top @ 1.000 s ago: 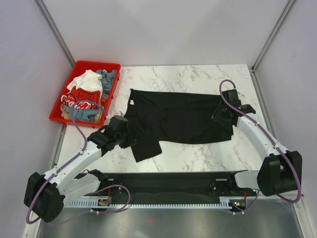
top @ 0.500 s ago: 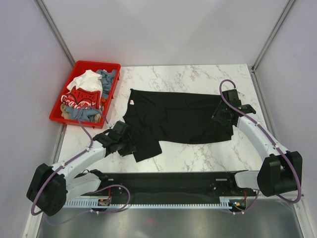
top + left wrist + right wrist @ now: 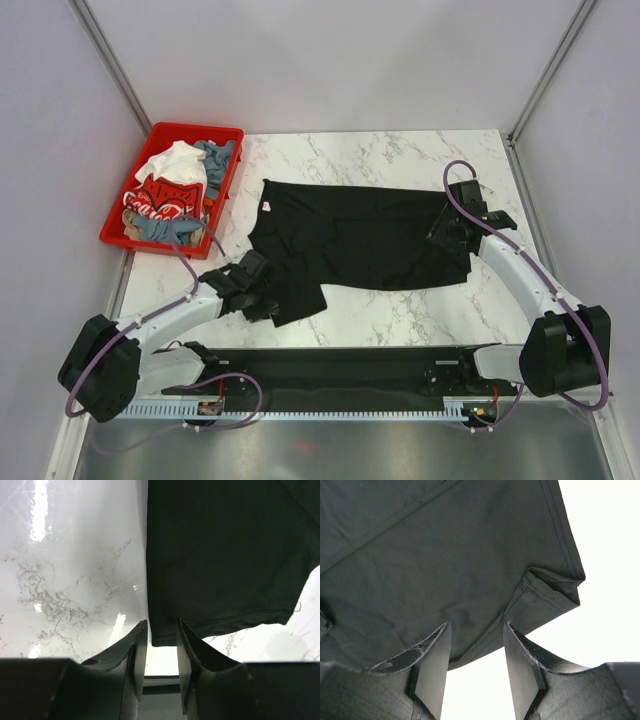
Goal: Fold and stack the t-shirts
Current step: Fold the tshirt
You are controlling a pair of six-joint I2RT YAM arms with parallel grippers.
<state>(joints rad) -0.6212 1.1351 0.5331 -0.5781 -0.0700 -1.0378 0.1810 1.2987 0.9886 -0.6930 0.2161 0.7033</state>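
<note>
Black cloth dominates the middle of the marble surface (image 3: 400, 160): the black t-shirt (image 3: 370, 235) lies spread out sideways, with its small pale neck label (image 3: 267, 207) toward the left and the body stretching out to the right. One loose flap (image 3: 298, 295) of it hangs down toward the near edge on the left.

Over on that side, the left gripper (image 3: 161, 622) is right at the near corner of that flap. From the wrist view its fingers (image 3: 137, 650) stand slightly apart, with a narrow gap between them. The cloth's corner sits at the mouth of that gap, bright marble shows just behind it, and nothing is pinched.

On the far right, the right gripper (image 3: 476, 625) hangs over the shirt's right edge. Its jaws are parted wider and are not closed on anything. Dark fabric fills most of the wrist view, with a stitched hem corner (image 3: 555, 582) turned over on itself just ahead and to the right of the fingers. White surface shows through the gap.

Back left, the red bin (image 3: 195, 127) sits at the corner of the surface, well apart from the spread shirt. It holds a heap: a white tee (image 3: 175, 160) on top, a red tee (image 3: 160, 197) with Coca-Cola lettering below it, and a grey-blue tee (image 3: 216, 155) against the right wall.
</note>
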